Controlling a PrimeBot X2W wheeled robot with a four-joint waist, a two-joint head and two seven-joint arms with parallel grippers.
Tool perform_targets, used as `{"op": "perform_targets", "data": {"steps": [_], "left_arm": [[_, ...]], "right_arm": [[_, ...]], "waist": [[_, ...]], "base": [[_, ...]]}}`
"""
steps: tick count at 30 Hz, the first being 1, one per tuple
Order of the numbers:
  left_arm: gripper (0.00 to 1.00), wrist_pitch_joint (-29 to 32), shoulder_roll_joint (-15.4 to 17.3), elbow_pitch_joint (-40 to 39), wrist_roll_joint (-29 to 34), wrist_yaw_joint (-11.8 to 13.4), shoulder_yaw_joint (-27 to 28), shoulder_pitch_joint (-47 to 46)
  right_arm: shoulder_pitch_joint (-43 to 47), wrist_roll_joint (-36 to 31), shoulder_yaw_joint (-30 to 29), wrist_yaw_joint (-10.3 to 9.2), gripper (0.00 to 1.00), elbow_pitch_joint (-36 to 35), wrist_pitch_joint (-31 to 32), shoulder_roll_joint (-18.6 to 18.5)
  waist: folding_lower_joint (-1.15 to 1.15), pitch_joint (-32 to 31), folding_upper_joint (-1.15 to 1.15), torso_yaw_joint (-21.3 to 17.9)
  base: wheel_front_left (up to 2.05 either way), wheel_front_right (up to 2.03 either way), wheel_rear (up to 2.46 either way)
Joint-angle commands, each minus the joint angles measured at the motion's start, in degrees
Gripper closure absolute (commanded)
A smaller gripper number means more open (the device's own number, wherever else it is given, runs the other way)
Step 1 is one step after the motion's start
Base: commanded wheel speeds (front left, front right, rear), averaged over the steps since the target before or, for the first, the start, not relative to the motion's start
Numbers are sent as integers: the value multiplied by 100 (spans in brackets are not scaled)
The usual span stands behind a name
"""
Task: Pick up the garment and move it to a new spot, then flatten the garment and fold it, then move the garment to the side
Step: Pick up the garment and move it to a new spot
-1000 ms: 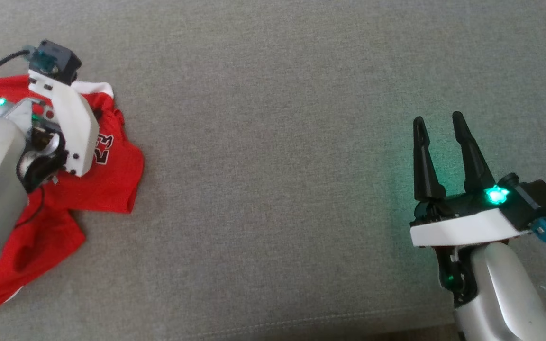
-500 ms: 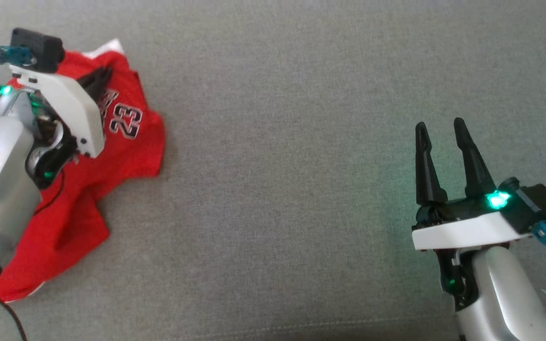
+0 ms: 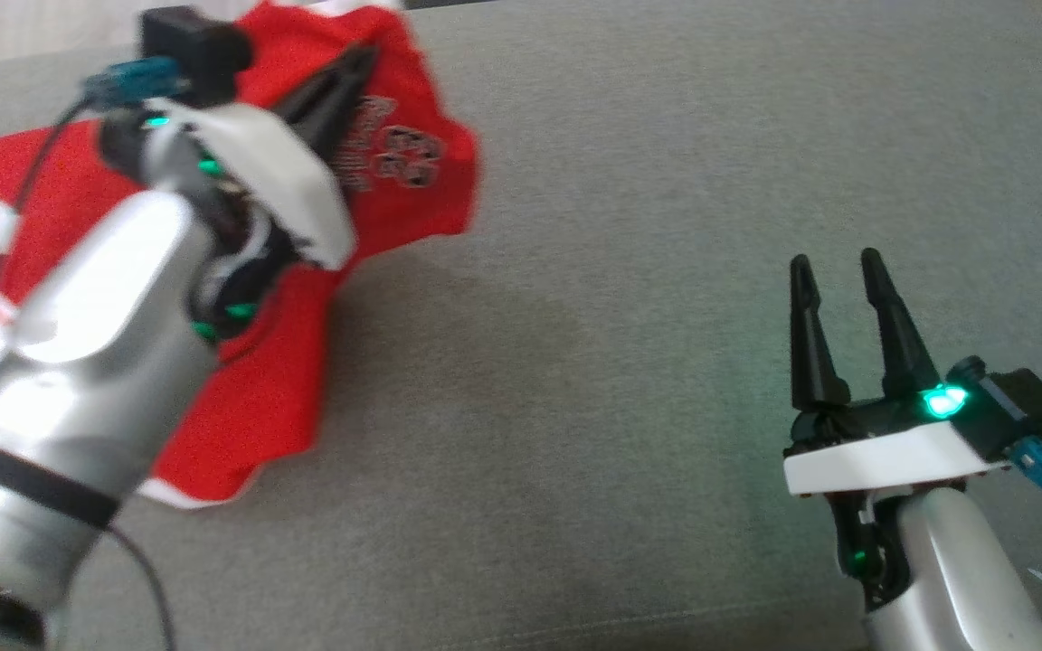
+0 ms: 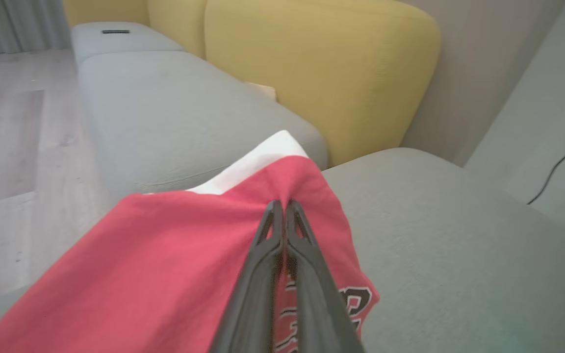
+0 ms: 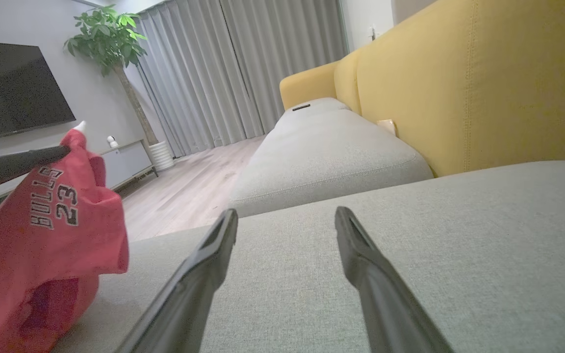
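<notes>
The garment [image 3: 412, 194] is a red jersey with white trim and the number 23. It hangs lifted at the upper left of the head view, its lower part trailing on the grey cushion [image 3: 629, 298]. My left gripper [image 3: 365, 56] is shut on a pinched fold of it, and the left wrist view shows the two fingers pressed together into the red cloth [image 4: 174, 255]. The right wrist view has the jersey [image 5: 52, 220] dangling at the left. My right gripper [image 3: 833, 262] rests open and empty at the lower right, its fingers [image 5: 209, 260] spread above bare cushion.
I am over a wide grey sofa seat [image 5: 459, 245] with yellow backrests [image 5: 483, 83] behind it. Another grey seat section [image 4: 165, 108] runs away past a gap. Wooden floor [image 4: 12, 147] lies beyond the seat's left edge. A black cable [image 4: 562, 162] lies on a pale surface at the right.
My left gripper has closed on the jersey and raised it up and to the right, so the cloth now hangs instead of lying crumpled. The right gripper has stayed put.
</notes>
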Motion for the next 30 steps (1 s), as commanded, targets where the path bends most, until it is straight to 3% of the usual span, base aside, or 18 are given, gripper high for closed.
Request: {"op": "perform_targets", "data": {"steps": [1, 8, 17, 18, 19, 25, 30], "left_arm": [[100, -33, 18, -271, -30, 81, 250, -329], [100, -49, -628, -444, 136, 443, 151, -713], [100, -387, -1339, 354, 182, 543, 325, -1533], [36, -445, -1408, 502, 182, 534, 344, -1607], [0, -489, -1457, 669, 195, 535, 350, -1672], [0, -871, -1518, 1477, 320, 403, 347, -1870], [0, -1089, -1346, 1781, 409, 195, 376, -1766]], "right_arm": [[-139, 50, 182, -5, 0, -177, -37, -30], [-345, 266, 460, -5, 0, -247, -37, -30], [-492, 530, 743, -5, 0, -278, -37, -30], [-494, 542, 746, -5, 0, -273, -37, -30], [-495, 551, 751, -5, 0, -268, -37, -30], [-466, 536, 653, -5, 0, -274, -37, -30], [-415, 400, 485, -5, 0, -257, -37, -30]], "waist": [[0, 7, 0, -144], [0, 192, 0, -775], [0, 345, 0, -1516], [0, 342, 0, -1547], [0, 340, 0, -1574], [0, 327, 0, -1494], [0, 256, 0, -1101]], "base": [[0, 0, 0], [0, 0, 0], [0, 0, 0], [0, 0, 0], [0, 0, 0], [0, 0, 0], [0, 0, 0]]}}
